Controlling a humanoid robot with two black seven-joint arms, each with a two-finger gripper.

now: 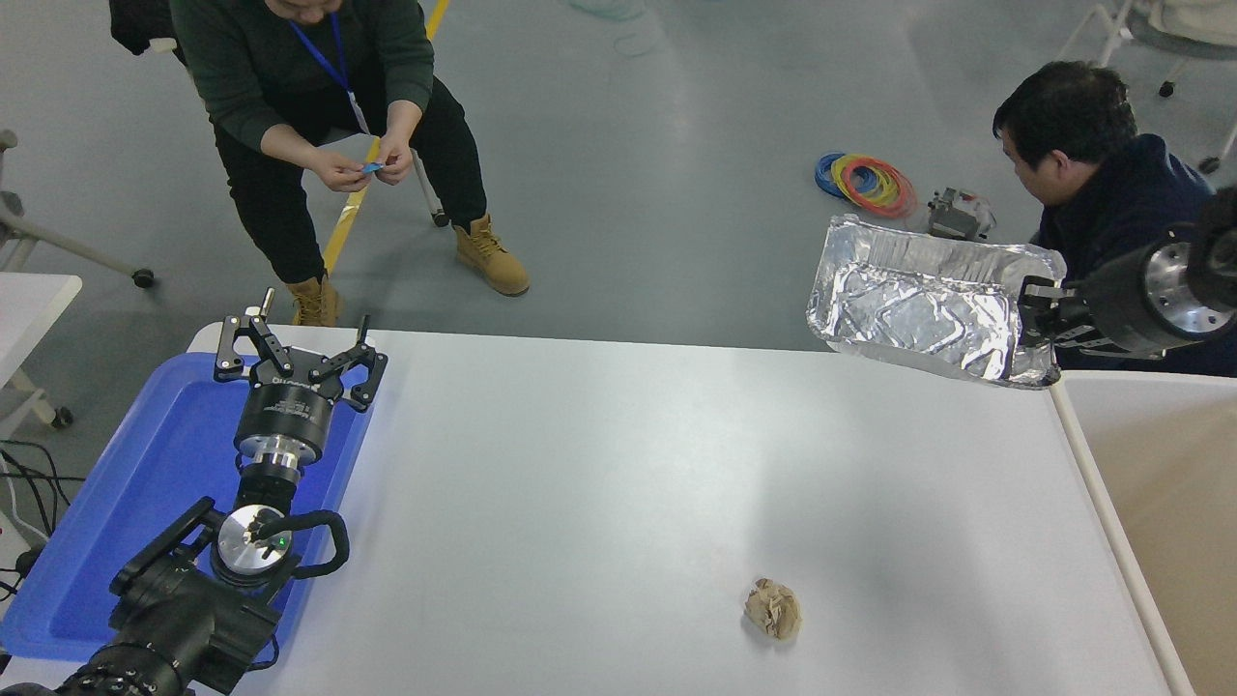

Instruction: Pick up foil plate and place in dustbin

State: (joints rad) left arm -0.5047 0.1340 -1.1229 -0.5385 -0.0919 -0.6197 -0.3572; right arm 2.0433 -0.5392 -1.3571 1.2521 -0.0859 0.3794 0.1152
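While clamped on foil plate (pixel 918 314) rim, right pincer (pixel 1026 311) holds it aloft

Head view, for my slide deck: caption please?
Right gripper holds the foil plate aloft near the dustbin; left gripper parked over the blue tray.

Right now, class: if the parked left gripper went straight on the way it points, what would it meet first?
The left gripper points away over the blue tray's far rim; the way looks free to the table edge, then the seated person. Depth is uncertain.
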